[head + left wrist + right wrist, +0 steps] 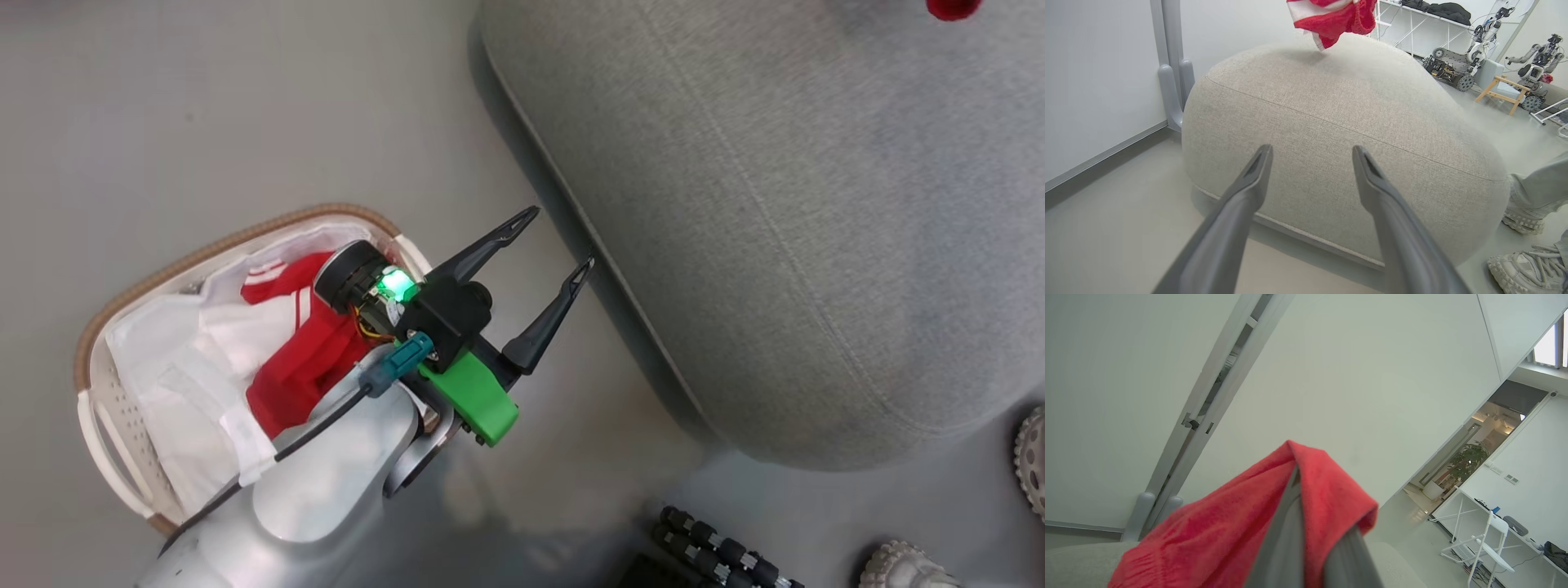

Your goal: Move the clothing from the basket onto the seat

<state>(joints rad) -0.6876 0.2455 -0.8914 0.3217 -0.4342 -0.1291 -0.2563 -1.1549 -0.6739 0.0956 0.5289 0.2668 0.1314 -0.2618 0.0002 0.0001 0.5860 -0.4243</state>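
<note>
Grey floor (245, 106) separates the basket (204, 245) from the seat (775, 204). Your left tool (562, 237) stands open, empty, just beside the seat; clothing (310, 359) lies in the basket behind it, partly hidden by the arm (326, 482). Your right tool (1296, 477) pinches a red garment (1229, 531) above the seat.

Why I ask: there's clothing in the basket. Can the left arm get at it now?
Probably yes. The left arm hangs right by the basket, jaws open and empty, and the red clothing lies partly hidden beneath the arm on the liner.
</note>
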